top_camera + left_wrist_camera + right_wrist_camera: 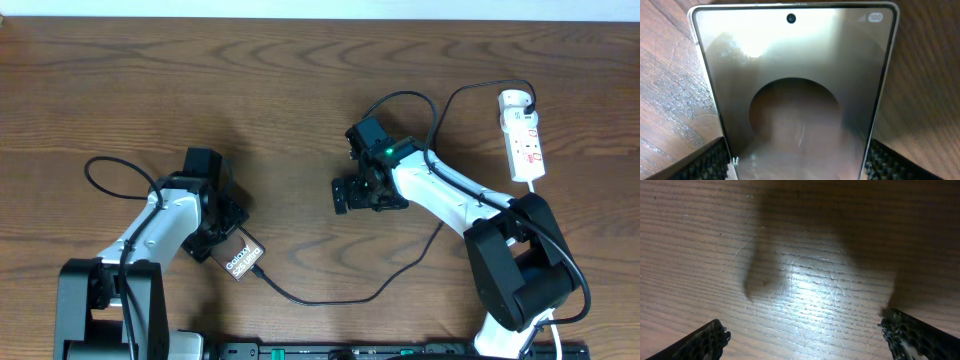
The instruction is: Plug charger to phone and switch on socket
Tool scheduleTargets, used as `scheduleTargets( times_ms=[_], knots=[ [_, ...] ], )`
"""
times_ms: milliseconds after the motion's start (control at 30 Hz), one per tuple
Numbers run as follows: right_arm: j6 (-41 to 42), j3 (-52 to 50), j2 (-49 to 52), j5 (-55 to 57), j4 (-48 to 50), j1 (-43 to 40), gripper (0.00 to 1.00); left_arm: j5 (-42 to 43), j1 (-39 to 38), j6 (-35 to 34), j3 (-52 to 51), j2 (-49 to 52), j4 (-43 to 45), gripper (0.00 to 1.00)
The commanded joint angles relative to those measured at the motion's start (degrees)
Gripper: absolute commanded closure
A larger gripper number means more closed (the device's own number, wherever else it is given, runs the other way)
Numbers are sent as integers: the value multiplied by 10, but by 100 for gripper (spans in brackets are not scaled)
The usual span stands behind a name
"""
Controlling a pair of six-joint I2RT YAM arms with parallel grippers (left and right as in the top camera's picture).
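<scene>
The phone (240, 262) lies flat near the front left, its lettering face up. The charger cable (320, 301) runs from the phone's end across the table toward the right arm. Its far part reaches the top of the white socket (523, 135) at the back right. In the left wrist view the phone's shiny face (795, 75) fills the frame. My left gripper (797, 167) straddles it, with a pad close beside each long edge; contact is unclear. My right gripper (805, 335) is open over bare wood, seen at mid-table (350, 195) in the overhead view.
The wooden table (300, 80) stretches around both arms. The socket's white cord (532, 185) drops behind the right arm's base. A thin black loop (105, 170) lies left of the left arm. A dark bar (400, 350) runs along the front edge.
</scene>
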Motion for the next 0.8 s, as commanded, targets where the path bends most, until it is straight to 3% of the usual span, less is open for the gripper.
scheduleTargets(
  times_ms=[0,533,767],
  knots=[
    [8,11,2,7,-1,-2,1,-11,0,7,0,2,-2,12],
    [8,11,2,7,-1,-2,1,-10,0,18,10,-12,-6,9],
    [8,11,2,7,-2,-2,1,7,0,64,32,-93,-8,8]
  ],
)
